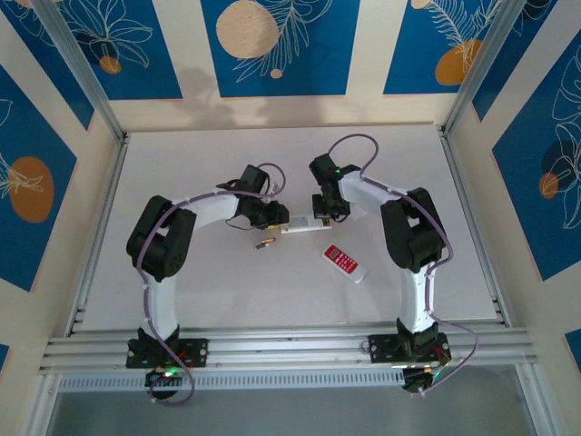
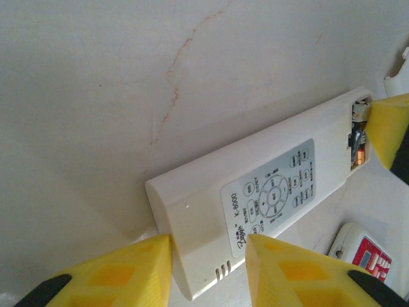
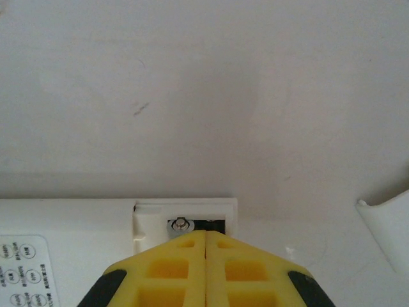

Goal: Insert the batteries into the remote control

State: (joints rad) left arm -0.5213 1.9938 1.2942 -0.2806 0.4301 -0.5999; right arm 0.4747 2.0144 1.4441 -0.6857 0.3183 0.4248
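Left wrist view: the left pincer (image 2: 208, 248) pinches the white remote (image 2: 255, 192) lying on the counter (image 2: 96, 96). Silvery, gold-ended batteries (image 2: 356, 137) sit in its open end compartment, where the right pincer (image 3: 206, 234) is pressed together.

The overhead view is bright and evenly lit from above. The arms throw only faint, soft-edged shadows on the white table (image 1: 182, 163), and a vague grey shadow lies on the back wall (image 1: 363, 109) toward 11 o'clock. The frame posts (image 1: 82, 73) slant inward with wide-lens perspective. In the left wrist view the white remote (image 2: 211, 192) is crisp and its print is legible. The left gripper's yellow fingers (image 2: 128, 275) at 6 o'clock are blurred, and a soft shadow hugs the remote at 9 o'clock. The right wrist view is flatter and greyer. A broad dim patch spreads above the right gripper's yellow fingers (image 3: 179, 268) toward 12 o'clock.
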